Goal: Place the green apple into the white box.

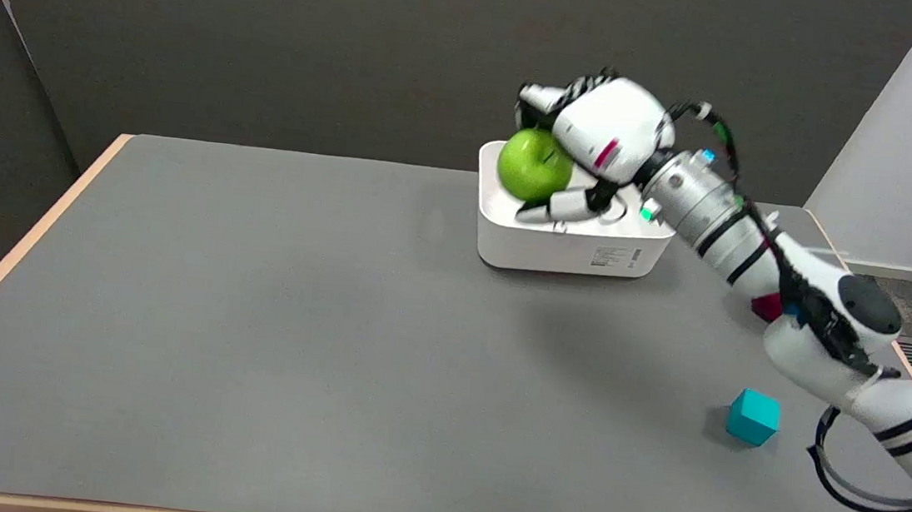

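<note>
nearest us sits one teal cube (753, 416) on the grey table (247, 336), well apart from the action, and a bit of something red (767, 306) peeks out behind the right arm (802, 306), too hidden to name. up at the far side, one white box (566, 237), one apple (533, 164), and the right hand (601, 140) grasping that apple, fingers curled over the top and one reaching underneath. the apple hangs over the box's left part, hard to say how high over or inside the rim, or whether it touches the bottom. to finish this well, i'd say lower it until the box floor takes the weight, then spread the fingers slowly and evenly so the apple doesn't roll against the wall, and lift the hand straight up so it clears the rim without nudging the box. one hand working, one fruit, one box, one cube.
</note>
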Controlling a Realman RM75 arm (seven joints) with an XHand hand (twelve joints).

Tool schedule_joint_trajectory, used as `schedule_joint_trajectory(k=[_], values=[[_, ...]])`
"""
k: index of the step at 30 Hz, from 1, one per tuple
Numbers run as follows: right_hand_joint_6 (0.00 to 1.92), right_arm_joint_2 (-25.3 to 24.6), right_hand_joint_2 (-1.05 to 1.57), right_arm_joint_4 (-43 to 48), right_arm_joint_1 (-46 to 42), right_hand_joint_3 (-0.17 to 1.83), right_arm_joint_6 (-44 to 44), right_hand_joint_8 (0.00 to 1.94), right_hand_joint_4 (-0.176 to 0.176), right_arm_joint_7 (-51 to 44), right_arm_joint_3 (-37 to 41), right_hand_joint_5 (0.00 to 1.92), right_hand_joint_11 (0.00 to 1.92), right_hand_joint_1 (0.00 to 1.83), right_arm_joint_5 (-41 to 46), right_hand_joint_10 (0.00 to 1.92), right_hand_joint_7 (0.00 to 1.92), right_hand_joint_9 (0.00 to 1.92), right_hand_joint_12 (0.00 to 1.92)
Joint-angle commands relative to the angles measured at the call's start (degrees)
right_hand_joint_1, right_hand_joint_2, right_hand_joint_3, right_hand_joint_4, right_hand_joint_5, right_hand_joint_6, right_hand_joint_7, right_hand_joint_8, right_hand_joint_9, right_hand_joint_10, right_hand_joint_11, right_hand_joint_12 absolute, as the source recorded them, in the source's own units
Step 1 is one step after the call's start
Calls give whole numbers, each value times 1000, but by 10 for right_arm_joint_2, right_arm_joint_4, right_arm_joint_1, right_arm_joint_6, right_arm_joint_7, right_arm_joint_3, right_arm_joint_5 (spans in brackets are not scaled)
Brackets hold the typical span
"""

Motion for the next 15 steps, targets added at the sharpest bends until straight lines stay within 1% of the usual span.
schedule_joint_trajectory(k=[1,2,4,8,10,12,14,15], values=[[1452,-5,990,-161,165,507,-115,1386,-120,-20,-27,651,697,1199,-25,1523,910,906,1921],[1461,-6,981,-183,180,525,-118,1387,-111,-20,-41,652,700,1196,-24,1543,908,900,1921],[1461,-10,984,-239,219,520,-120,1388,-115,-19,-76,650,694,1197,-22,1543,908,903,1921],[1467,-25,987,-322,270,519,-118,1395,-117,1,-124,645,690,1196,-23,1542,904,906,1921],[1476,-39,987,-353,287,528,-112,1406,-119,2,-131,638,687,1195,-26,1536,900,909,1921],[1456,-52,1030,-386,300,438,-101,1392,-119,2,-132,634,654,1194,-27,1496,894,925,1921],[1458,-63,1042,-421,312,419,-82,1394,-122,2,-134,627,638,1193,-27,1494,889,922,1921],[1459,-64,1044,-423,312,416,-81,1395,-122,2,-134,626,635,1193,-26,1494,889,922,1921]])
